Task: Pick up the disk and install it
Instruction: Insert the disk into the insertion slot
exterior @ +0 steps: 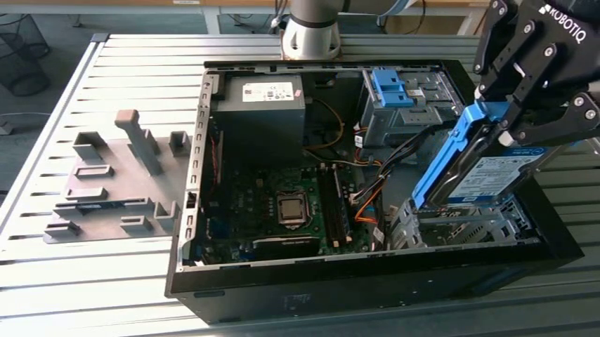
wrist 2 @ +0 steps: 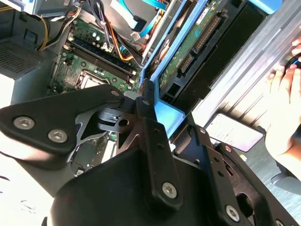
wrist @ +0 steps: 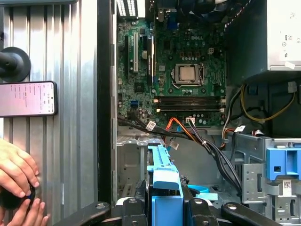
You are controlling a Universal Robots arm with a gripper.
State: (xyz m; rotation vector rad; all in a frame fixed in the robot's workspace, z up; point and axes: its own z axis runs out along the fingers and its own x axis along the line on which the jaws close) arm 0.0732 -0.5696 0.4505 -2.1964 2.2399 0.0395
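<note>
Clamped on the blue caddy of the disk (exterior: pixel 483 175), the pincer (exterior: pixel 513 130) holds it tilted on edge, not yet seated, over the grey cage (exterior: pixel 459 225) at 4 o'clock of the open case (exterior: pixel 375 281) in the exterior view. Beyond lie the motherboard (exterior: pixel 281 203) at the case's centre, the power supply (exterior: pixel 261 112) at 11 o'clock and a blue bracket (exterior: pixel 392 88) atop the far bay at 1 o'clock. A grey fixture plate (exterior: pixel 112 182) sits on the bench (exterior: pixel 94 281) at 9 o'clock, and in the first wrist view a person's hand (wrist: pixel 16 172) is near a phone (wrist: pixel 26 99) outside the case.
</note>
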